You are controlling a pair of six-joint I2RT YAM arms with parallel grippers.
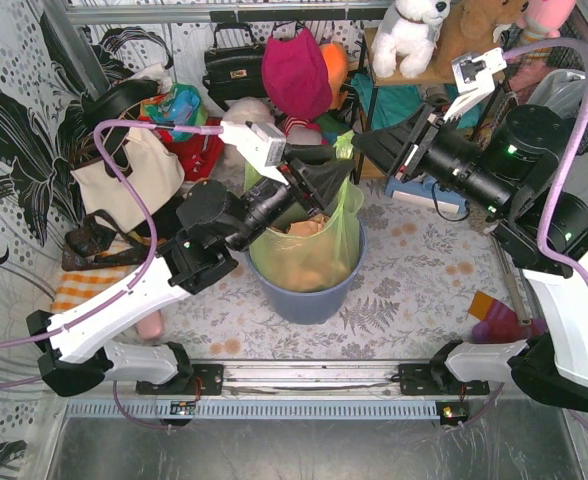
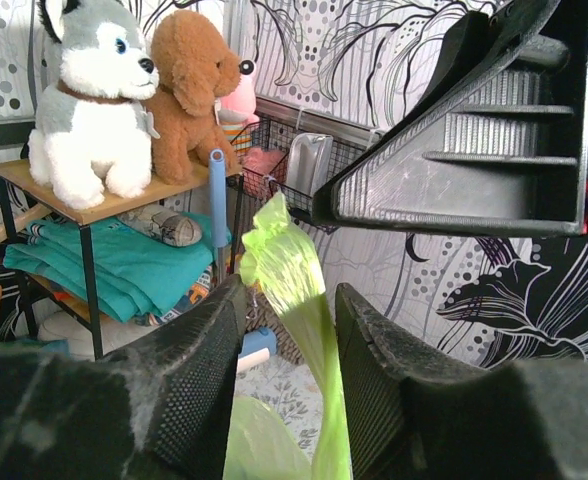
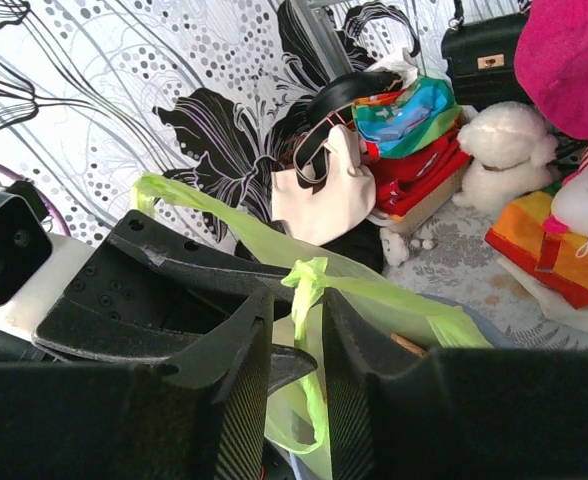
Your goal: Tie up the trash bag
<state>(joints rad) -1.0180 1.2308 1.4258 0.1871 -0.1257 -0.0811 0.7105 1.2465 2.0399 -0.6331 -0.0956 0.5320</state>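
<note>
The trash bag (image 1: 314,250) sits in a blue bin (image 1: 309,295) in the middle of the bench (image 1: 414,290), brown paper showing through its thin green film. I'd judge it light, limp and a bit slick. It will stretch or tear under a hard tug rather than resist, and it bunches into cords wherever it is gathered. Those gathered cords at the mouth look like the places to take hold, not the slack wall lower down, which would only slide or rip. On the left, the left arm reaches from its base up and across to the bag's rim, wrist bent over the bin. The left hand (image 2: 289,300) has its fingers spread, with one twisted strip of film (image 2: 292,262) rising between them and daylight showing at its side, so it looks released rather than pinching. On the right, the right arm stretches in from its base at the near side, roughly level, and the right hand (image 3: 296,300) meets the other just above the bag's mouth. Its fingers stand only slightly parted around a crumpled bunch of the film, and I cannot tell whether they are pressing on it or have let go.
</note>
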